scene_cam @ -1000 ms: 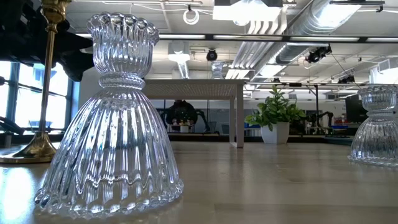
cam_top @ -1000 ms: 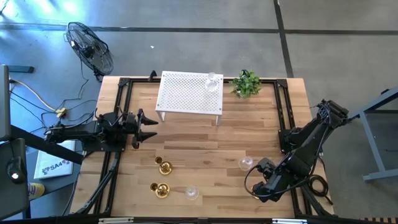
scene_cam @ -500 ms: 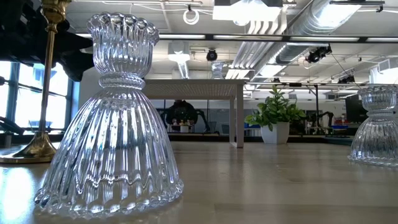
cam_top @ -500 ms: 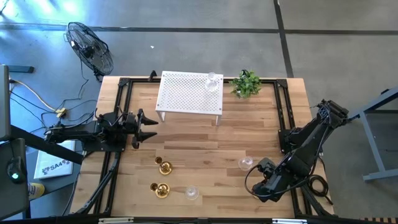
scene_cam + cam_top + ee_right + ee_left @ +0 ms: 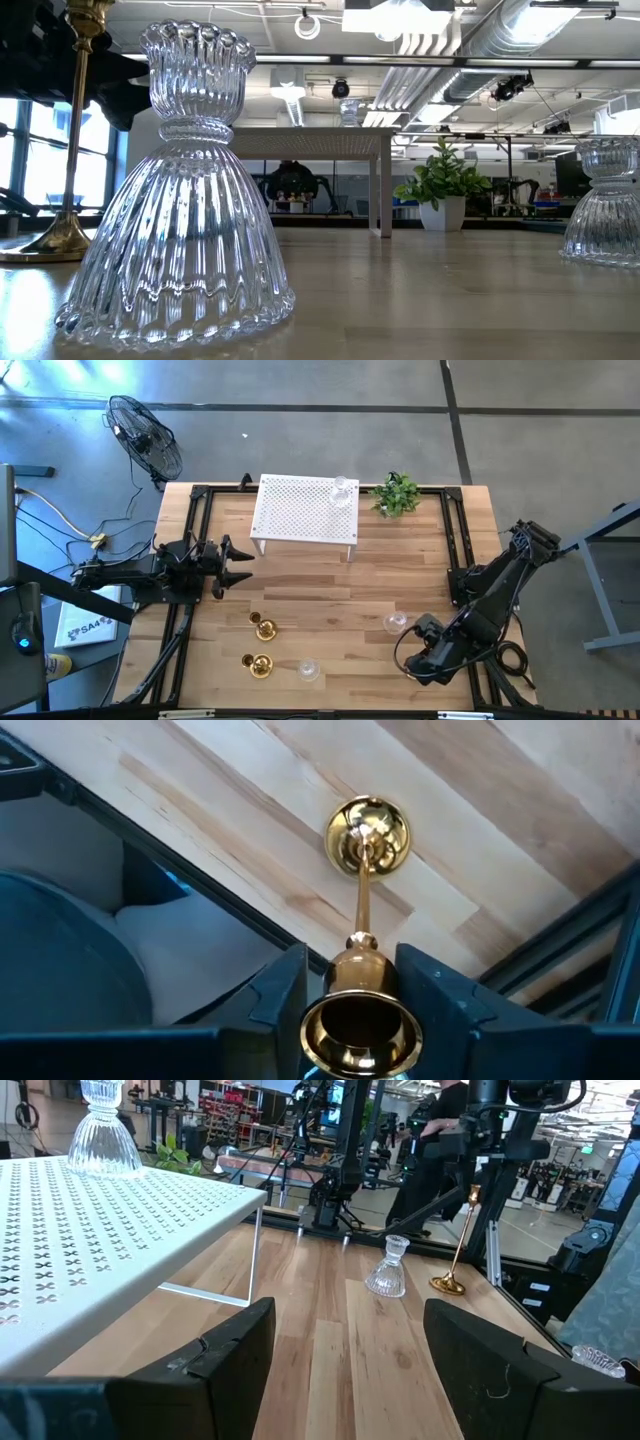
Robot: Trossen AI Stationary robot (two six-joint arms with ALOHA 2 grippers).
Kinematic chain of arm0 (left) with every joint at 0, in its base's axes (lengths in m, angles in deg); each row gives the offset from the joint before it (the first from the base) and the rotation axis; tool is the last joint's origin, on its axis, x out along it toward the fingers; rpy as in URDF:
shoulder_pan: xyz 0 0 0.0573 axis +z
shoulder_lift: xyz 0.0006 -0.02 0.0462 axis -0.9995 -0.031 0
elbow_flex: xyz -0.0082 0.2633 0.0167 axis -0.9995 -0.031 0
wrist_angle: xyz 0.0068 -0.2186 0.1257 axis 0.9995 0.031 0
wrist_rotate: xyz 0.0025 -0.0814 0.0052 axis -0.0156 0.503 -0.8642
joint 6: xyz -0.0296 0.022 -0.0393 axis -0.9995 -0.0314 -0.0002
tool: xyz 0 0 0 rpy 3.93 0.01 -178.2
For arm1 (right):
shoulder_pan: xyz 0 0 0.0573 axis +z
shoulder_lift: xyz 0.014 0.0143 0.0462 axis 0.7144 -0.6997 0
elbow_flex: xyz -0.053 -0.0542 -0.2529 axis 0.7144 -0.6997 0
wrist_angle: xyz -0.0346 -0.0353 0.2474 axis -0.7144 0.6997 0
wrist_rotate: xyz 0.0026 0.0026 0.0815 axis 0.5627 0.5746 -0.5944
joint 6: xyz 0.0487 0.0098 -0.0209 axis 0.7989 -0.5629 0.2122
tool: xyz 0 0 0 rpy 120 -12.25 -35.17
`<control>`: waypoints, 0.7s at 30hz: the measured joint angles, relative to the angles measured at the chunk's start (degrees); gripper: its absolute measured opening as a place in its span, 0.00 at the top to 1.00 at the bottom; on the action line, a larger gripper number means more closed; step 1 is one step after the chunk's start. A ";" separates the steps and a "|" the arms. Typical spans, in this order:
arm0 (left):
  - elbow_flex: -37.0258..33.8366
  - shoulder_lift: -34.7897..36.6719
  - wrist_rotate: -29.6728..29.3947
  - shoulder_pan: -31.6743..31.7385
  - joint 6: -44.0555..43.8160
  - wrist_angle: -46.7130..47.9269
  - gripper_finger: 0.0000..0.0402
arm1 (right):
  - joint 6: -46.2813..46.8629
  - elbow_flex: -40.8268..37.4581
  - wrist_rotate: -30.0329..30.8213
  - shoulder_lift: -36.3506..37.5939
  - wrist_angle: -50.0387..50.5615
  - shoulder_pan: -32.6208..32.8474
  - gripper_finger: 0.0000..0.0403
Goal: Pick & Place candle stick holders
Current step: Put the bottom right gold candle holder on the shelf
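Observation:
My right gripper [image 5: 424,630] [image 5: 350,970] is at the table's near right, shut on a tall gold candle stick holder [image 5: 460,1240]. The arm hides this holder in the high view. Two more gold holders [image 5: 262,626] [image 5: 258,664] and a clear glass one [image 5: 308,670] stand on their bases near the front. Another glass holder [image 5: 395,622] stands next to my right gripper. A third glass holder [image 5: 342,490] stands on the white perforated stand [image 5: 300,510]. My left gripper [image 5: 236,566] is open and empty at the table's left. My right gripper pinches the gold holder's cup [image 5: 352,965], at the top of the slim stem, between its two fingers. The fingers come from above, pointing down. The holder hangs nearly upright below them, its round base [image 5: 367,835] at the table top; whether it rests there I cannot tell.
A small potted plant [image 5: 397,494] stands at the far right next to the white stand. Black frame rails [image 5: 455,540] run along the table's left and right sides. Bare wood lies in the table's middle. A fan [image 5: 145,440] stands on the floor beyond the far left corner.

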 joint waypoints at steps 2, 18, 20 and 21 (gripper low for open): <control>0.00 -0.01 -0.02 0.00 -0.01 0.00 0.38 | -1.13 0.01 1.11 0.00 -0.11 -0.01 0.69; 0.80 0.03 7.57 0.00 -0.49 -6.88 0.38 | -7.48 3.59 6.50 -0.09 -0.82 -0.60 0.69; 1.90 -0.03 8.19 0.00 -2.18 -6.15 0.38 | -9.22 4.46 8.82 -0.09 -0.71 -0.78 0.69; 2.66 -0.08 8.25 0.00 -3.47 -6.28 0.38 | -10.21 4.91 9.51 -0.09 -0.64 -1.02 0.69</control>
